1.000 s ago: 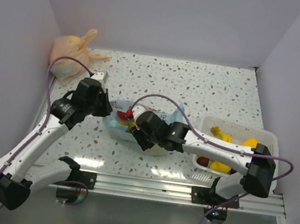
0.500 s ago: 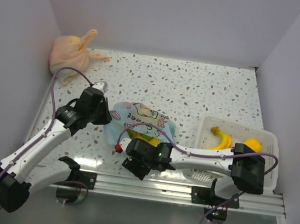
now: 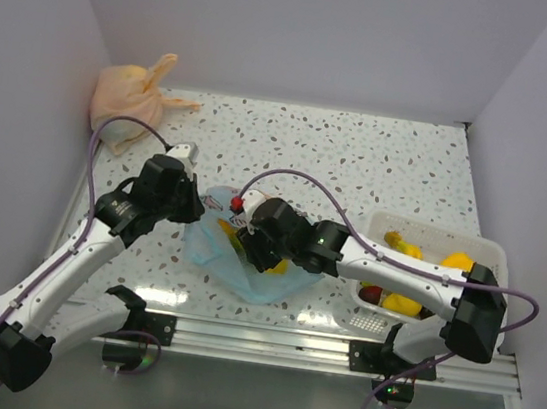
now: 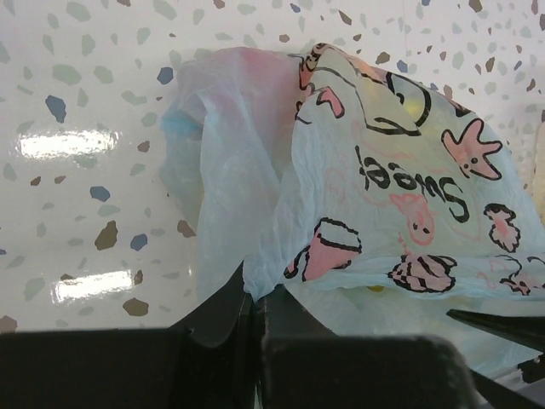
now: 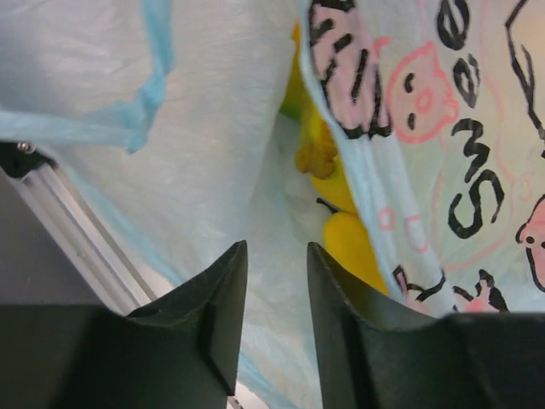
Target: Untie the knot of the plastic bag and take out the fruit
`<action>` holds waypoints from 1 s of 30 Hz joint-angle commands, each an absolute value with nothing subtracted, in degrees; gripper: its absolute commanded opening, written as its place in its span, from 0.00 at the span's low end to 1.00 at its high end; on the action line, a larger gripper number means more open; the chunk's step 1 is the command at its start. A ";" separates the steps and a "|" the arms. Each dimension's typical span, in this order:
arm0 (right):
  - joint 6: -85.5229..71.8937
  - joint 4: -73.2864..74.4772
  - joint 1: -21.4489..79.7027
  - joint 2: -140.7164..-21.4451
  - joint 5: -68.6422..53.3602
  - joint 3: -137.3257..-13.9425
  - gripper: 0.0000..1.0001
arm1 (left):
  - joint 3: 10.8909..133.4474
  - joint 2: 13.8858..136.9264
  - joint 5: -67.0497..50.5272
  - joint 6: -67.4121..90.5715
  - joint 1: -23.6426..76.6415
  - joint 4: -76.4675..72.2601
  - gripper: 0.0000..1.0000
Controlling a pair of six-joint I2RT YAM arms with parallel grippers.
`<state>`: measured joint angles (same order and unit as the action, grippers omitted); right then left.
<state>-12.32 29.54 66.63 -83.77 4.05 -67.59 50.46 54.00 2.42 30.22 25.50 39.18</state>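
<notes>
The plastic bag (image 3: 249,274) lies crumpled at the table's front centre, light blue with a cartoon print (image 4: 400,179). My left gripper (image 3: 195,206) is shut on the bag's left edge, and the film is pinched between its jaws (image 4: 253,292). My right gripper (image 3: 250,249) is at the bag's mouth, open, with nothing between its fingers (image 5: 277,256). Yellow fruit (image 5: 347,243) lies inside the bag just ahead of the right fingertips, and it also shows from above (image 3: 279,265). A loose blue handle strip (image 5: 150,89) hangs slack. The knot is out of view.
A white basket (image 3: 494,256) at the right holds bananas and other fruit. A tied peach-orange bag (image 3: 131,100) sits in the back left corner. The metal rail (image 3: 335,349) runs along the near edge, close under the bag. Walls close in on the left, the back and the right.
My right gripper swung down toward the front rail and has come back up to the bag's mouth. The bag has spread toward the front. My left gripper kept its hold.
</notes>
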 commanded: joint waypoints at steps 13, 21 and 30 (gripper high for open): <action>-16.96 21.89 60.47 -85.96 9.68 -69.52 0.64 | 53.97 53.35 -2.72 26.37 25.14 42.01 0.00; -16.17 18.63 61.52 -89.82 0.79 -71.54 0.67 | 53.88 53.79 -2.73 27.07 25.14 42.89 0.00; -17.22 16.00 61.52 -97.11 3.08 -72.60 0.60 | 53.70 53.26 -1.67 27.68 25.14 42.89 0.00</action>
